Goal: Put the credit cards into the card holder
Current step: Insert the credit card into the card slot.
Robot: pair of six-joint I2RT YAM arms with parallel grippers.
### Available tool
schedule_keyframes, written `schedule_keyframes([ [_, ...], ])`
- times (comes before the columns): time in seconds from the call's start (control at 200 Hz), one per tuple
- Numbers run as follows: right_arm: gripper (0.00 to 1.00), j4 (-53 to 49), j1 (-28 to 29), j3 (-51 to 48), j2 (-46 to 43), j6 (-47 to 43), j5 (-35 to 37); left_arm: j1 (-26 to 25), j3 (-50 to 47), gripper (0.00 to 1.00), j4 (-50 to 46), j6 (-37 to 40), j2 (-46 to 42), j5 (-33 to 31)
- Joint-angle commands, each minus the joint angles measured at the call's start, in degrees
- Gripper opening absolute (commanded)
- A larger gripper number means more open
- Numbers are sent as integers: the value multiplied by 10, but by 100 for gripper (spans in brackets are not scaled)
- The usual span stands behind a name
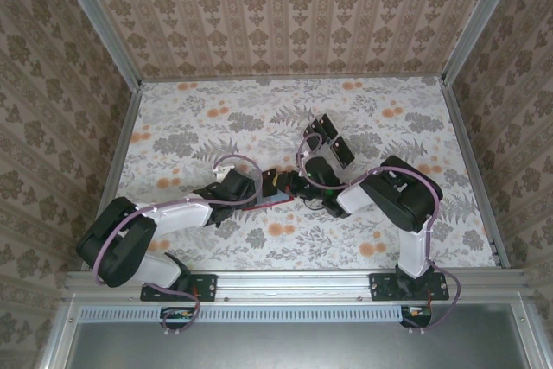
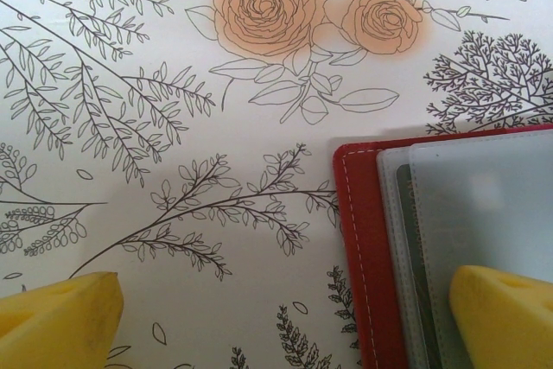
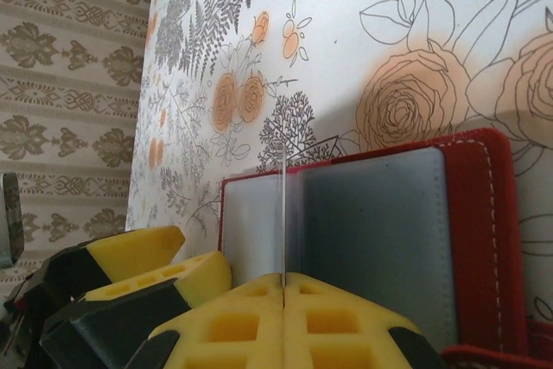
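Your left jaws stand wide astride the edge of the wallet (image 2: 363, 248), one pad (image 2: 56, 321) over tabletop (image 2: 173, 84), one over its grey sleeves (image 2: 484, 213). The wallet lies open, red, white-stitched. Your right jaws pinch a thin leaf (image 3: 283, 213), edge-on, at its middle.

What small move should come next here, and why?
Probably lower the right claw's card into the card holder: one finger of the open left claw hangs over its grey sleeves, the other over the table, while the shut right claw pinches a thin sheet standing on edge above it.
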Motion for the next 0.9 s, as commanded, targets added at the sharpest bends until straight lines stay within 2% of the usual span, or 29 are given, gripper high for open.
schedule_keyframes([
  [0.0, 0, 18, 5, -14, 11, 5, -14, 1, -16, 99, -39, -4, 4, -3],
  [0.895, 0, -7, 1, -5, 39, 5, -57, -1, -17, 99, -39, -4, 4, -4],
])
